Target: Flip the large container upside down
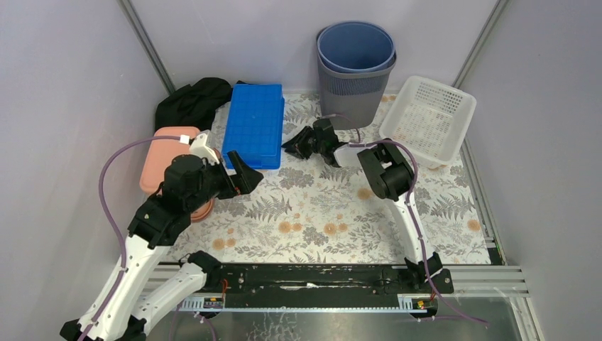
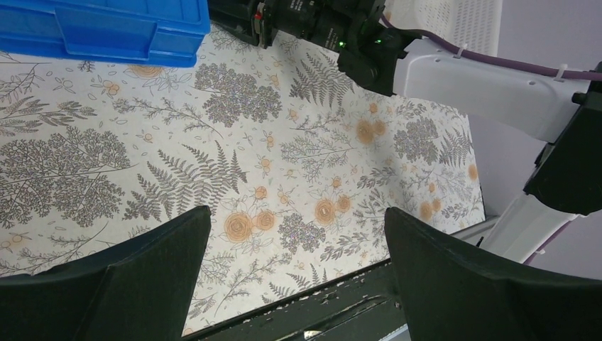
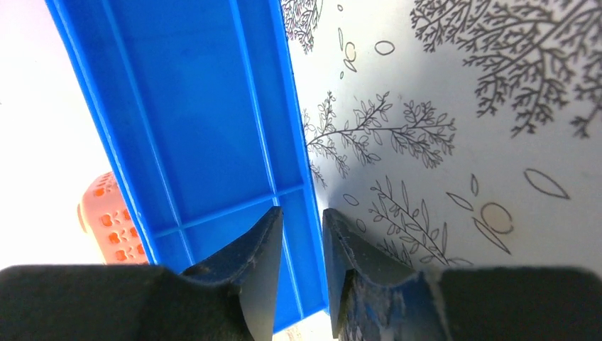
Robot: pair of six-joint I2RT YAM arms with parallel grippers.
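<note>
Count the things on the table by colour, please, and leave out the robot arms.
Blue: 2 (crate, inner bin)
Grey: 1 (outer bin)
White: 1 (white basket)
Pink: 1 (pink basket)
Black: 1 (cloth)
Total: 6

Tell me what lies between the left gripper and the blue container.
Only bare floral tablecloth. The left wrist view shows the open left gripper short of the blue container, with nothing on the cloth between them.
</note>
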